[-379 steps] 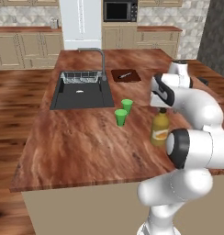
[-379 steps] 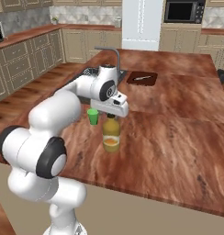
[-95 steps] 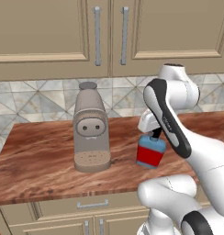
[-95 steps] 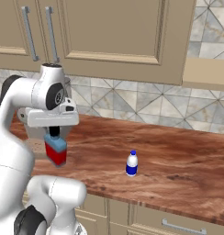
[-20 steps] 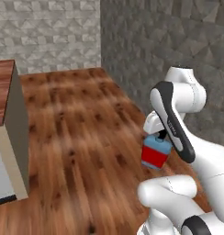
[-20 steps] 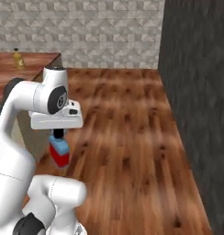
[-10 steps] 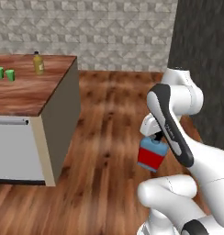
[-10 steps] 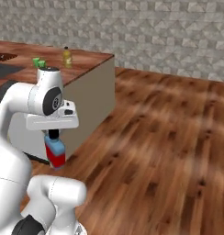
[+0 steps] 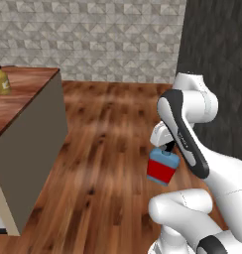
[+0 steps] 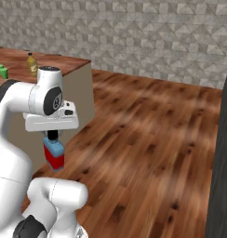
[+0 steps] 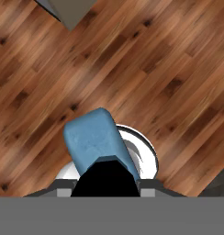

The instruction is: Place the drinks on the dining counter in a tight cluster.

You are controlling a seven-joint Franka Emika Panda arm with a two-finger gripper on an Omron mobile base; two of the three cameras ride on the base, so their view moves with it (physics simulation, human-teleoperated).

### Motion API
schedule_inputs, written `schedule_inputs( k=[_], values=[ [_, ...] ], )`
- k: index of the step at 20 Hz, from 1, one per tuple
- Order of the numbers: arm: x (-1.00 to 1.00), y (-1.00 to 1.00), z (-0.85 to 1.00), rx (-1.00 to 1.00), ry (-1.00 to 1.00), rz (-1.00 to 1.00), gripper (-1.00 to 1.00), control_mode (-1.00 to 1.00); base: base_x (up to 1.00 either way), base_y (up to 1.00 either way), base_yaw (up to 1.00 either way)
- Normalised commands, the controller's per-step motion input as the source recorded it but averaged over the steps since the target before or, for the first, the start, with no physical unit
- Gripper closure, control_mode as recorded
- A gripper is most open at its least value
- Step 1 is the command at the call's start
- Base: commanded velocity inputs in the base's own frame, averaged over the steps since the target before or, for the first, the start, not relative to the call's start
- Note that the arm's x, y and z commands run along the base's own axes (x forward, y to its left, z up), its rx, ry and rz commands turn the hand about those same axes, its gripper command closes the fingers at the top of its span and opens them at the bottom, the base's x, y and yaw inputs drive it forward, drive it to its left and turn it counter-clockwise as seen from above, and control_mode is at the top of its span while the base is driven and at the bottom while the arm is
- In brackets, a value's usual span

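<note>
The hand (image 9: 167, 147) is closed on the black cap of the squat blue flask with a red label (image 9: 162, 167), which hangs upright beneath it, well above the brown plank floor (image 9: 108, 149). The fingers themselves are hard to make out: in the left base view the white forearm covers most of them, and in the right base view the hand (image 10: 52, 135) shows as a dark stub under its white housing, with the flask (image 10: 54, 154) below. From the hand camera the flask (image 11: 98, 142) is seen from above, its cap a black shape cut off at the bottom edge.

Far off to the hand's left stands the reddish-brown wood-topped bench with beige sides (image 9: 41, 131), cropped by the picture edge. On it stands a tall amber-yellow bottle with a dark cap (image 9: 0, 80), small and blurred. In the right base view the same bottle (image 10: 30, 63) stands near two small green cups (image 10: 2, 70), close to the left edge of the picture.
</note>
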Motion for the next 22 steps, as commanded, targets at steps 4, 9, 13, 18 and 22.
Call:
schedule_inputs(
  k=[4, 9, 13, 18, 22],
  values=[
    [0.00, 0.00, 0.00, 0.00, 0.00, 0.00, 1.00, 1.00, 1.00, -0.97, 0.36],
    [0.00, 0.00, 0.00, 0.00, 0.00, 0.00, 1.00, 1.00, 1.00, -0.45, 0.69],
    [0.00, 0.00, 0.00, 0.00, 0.00, 0.00, 1.00, 1.00, 0.98, -0.37, 0.76],
    [0.00, 0.00, 0.00, 0.00, 0.00, 0.00, 1.00, 1.00, 0.90, -0.70, 0.66],
    [0.00, 0.00, 0.00, 0.00, 0.00, 0.00, 1.00, 1.00, 0.62, -0.97, 0.54]
  ],
)
